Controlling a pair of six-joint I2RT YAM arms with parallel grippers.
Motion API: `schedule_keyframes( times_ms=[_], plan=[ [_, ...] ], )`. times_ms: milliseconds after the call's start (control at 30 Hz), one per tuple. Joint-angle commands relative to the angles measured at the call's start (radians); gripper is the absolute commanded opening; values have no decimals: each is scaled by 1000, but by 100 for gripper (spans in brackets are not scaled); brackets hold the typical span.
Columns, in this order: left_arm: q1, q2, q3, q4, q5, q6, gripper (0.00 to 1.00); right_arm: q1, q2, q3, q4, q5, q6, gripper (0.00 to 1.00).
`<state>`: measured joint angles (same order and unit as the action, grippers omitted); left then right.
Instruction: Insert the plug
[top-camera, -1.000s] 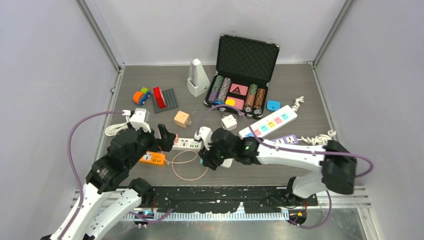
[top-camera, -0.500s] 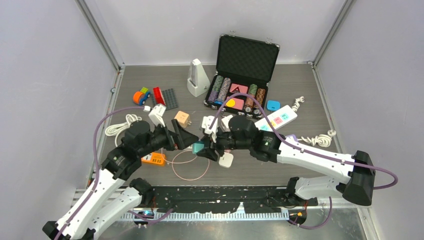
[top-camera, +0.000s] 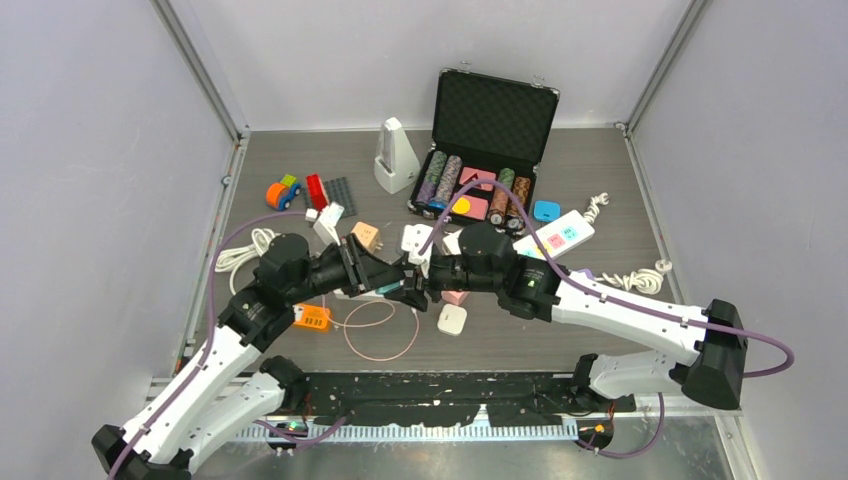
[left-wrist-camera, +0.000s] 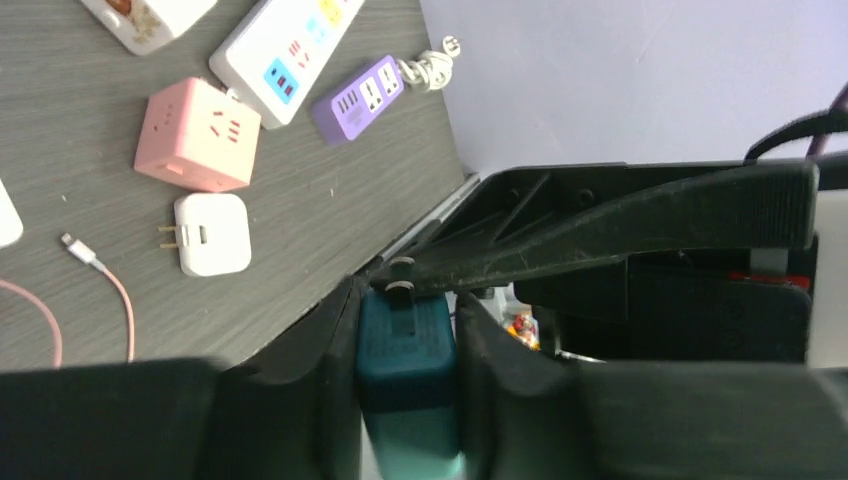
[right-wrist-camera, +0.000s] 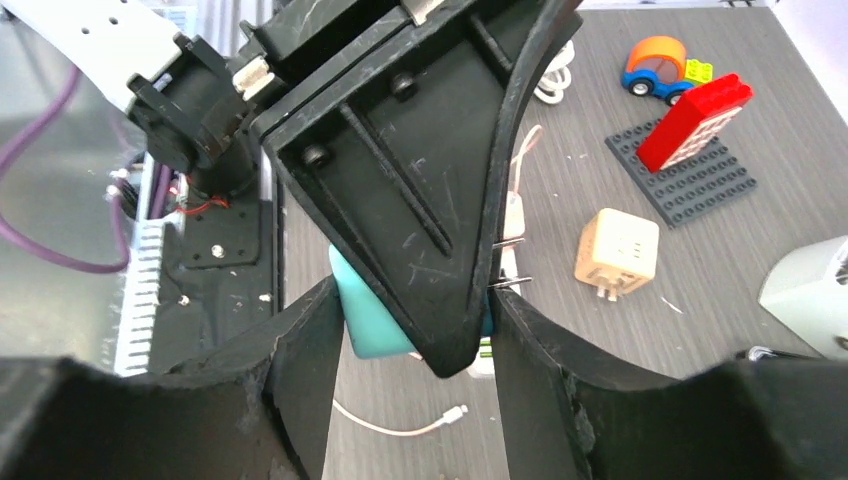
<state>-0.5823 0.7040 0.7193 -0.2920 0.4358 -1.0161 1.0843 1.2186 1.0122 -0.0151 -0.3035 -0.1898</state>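
A teal plug (top-camera: 392, 288) hangs above the table between both arms, its metal prongs (left-wrist-camera: 402, 291) showing. My left gripper (left-wrist-camera: 405, 300) is shut on it, and the fingers (left-wrist-camera: 335, 350) press its two sides. My right gripper (right-wrist-camera: 412, 300) also grips the teal plug (right-wrist-camera: 365, 315) from the opposite side, with one left finger (right-wrist-camera: 420, 230) crossing in front. In the top view the left gripper (top-camera: 383, 281) and right gripper (top-camera: 412, 287) meet tip to tip. A white power strip (right-wrist-camera: 483, 355) lies under them, mostly hidden.
On the table lie a pink cube adapter (left-wrist-camera: 197, 135), a white adapter (left-wrist-camera: 212, 234), a long white strip (top-camera: 555, 238), a purple strip (left-wrist-camera: 362, 97), a beige cube adapter (right-wrist-camera: 617, 250), an orange adapter (top-camera: 312, 317) and a pink cable loop (top-camera: 380, 335). A poker chip case (top-camera: 480, 150) and a metronome (top-camera: 393, 155) stand behind.
The right gripper lifted the teal plug off the table. The left gripper swung right to meet it and closed its open jaws on the plug.
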Motion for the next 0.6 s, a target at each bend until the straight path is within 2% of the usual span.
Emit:
schedule_keyframes(
  times_ms=[0,33,67,100,167,233,333,567],
  plan=[
    [14,18,-13,84,69,-42,9,-2,14,56,46,37,-35,34],
    [17,20,-14,82,73,-46,0,-2,12,53,40,43,-41,49],
    [21,20,-16,80,72,-56,0,0,8,48,39,54,-58,59],
    [26,19,-19,82,73,-72,0,1,-8,28,51,59,-70,75],
    [37,8,-32,97,73,-121,0,8,-44,-20,92,87,-111,89],
    [46,-8,-55,124,64,-193,0,21,-83,-73,144,114,-151,93],
    [49,-34,-96,173,47,-331,0,60,-122,-123,214,156,-246,93],
    [50,-101,-159,191,-15,-572,0,143,-141,-245,404,190,-509,82]
  ],
)
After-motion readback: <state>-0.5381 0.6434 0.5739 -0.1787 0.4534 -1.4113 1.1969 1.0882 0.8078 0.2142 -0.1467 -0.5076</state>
